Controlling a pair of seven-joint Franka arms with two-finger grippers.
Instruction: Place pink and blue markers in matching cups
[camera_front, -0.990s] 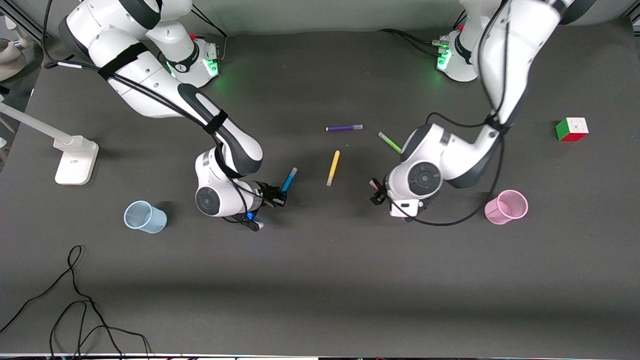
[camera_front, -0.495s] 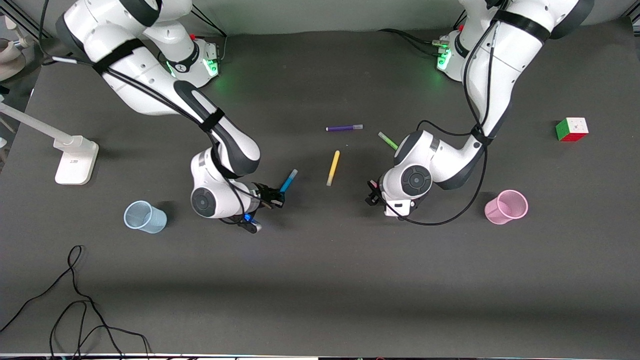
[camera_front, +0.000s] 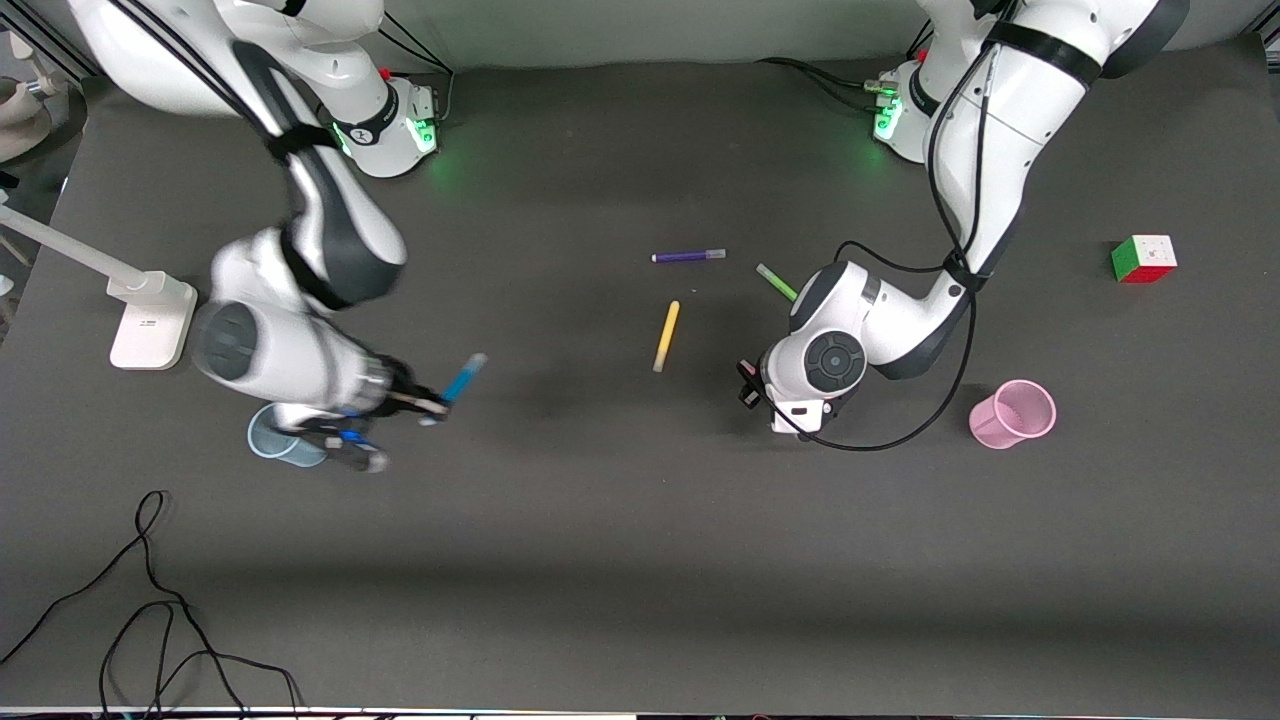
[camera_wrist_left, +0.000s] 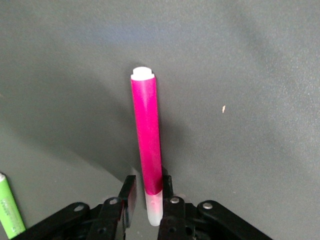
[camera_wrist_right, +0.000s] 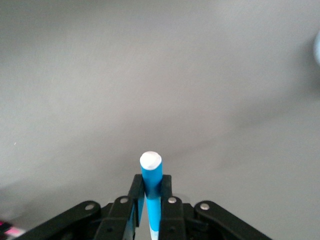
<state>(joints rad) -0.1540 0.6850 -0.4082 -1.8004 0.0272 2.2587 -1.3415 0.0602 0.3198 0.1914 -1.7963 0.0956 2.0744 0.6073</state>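
My right gripper (camera_front: 428, 402) is shut on the bright blue marker (camera_front: 462, 378) and holds it in the air, beside the pale blue cup (camera_front: 272, 442), which the wrist partly hides. In the right wrist view the blue marker (camera_wrist_right: 151, 176) sticks out between the closed fingers (camera_wrist_right: 136, 190). My left gripper (camera_front: 748, 385) is low at the table. Its jaws stand around the pale cap end of the hot pink marker (camera_wrist_left: 147, 140), with a gap on one side. The pink cup (camera_front: 1012, 413) stands toward the left arm's end of the table.
A yellow marker (camera_front: 666, 336), a purple marker (camera_front: 688, 256) and a green marker (camera_front: 778, 283) lie mid-table. A colour cube (camera_front: 1143, 259) sits at the left arm's end. A white lamp base (camera_front: 150, 320) and loose cables (camera_front: 150, 600) are at the right arm's end.
My right arm has swung toward its own end of the table with the blue marker, up to the blue cup. My left gripper has shifted slightly at the pink marker.
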